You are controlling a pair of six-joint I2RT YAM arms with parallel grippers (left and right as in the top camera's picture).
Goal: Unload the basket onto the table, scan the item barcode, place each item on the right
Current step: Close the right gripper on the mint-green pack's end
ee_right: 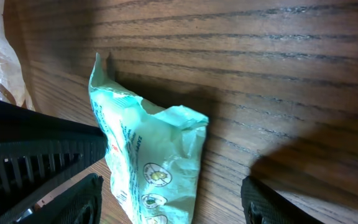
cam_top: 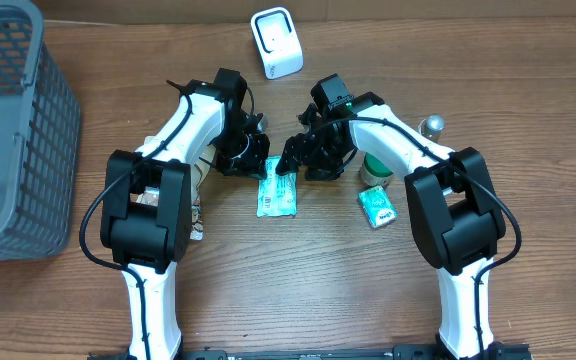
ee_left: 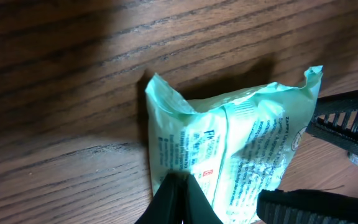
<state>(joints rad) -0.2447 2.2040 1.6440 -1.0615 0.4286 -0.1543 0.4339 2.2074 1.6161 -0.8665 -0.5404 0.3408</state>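
The green packet (cam_top: 277, 190) lies on the wooden table (cam_top: 298, 290) at mid-table, between the two grippers. One end is crumpled and raised off the wood. It is a thin film sachet printed with small text, and no barcode can be made out on the faces shown.

It is judged to be light, soft and easily creased. The film is probably slick, so a flat grip on the body may slide. A pinch on a sealed end seam is to be preferred, and the printed face should be kept taut so that the code is not folded.

The left gripper (ee_left: 176, 183) is seen clenched, its tips brought together on the near edge of the packet, and the film appears to be pinched there. The right gripper (cam_top: 293, 160) is held spread wide, with the packet's other end between its fingers. Nothing is grasped by it.

The white scanner (cam_top: 276, 42) stands at the far edge of the table, well apart from the packet. A grey basket (cam_top: 8, 130) is at the left, and a small green pack (cam_top: 376, 208) lies near the right arm.
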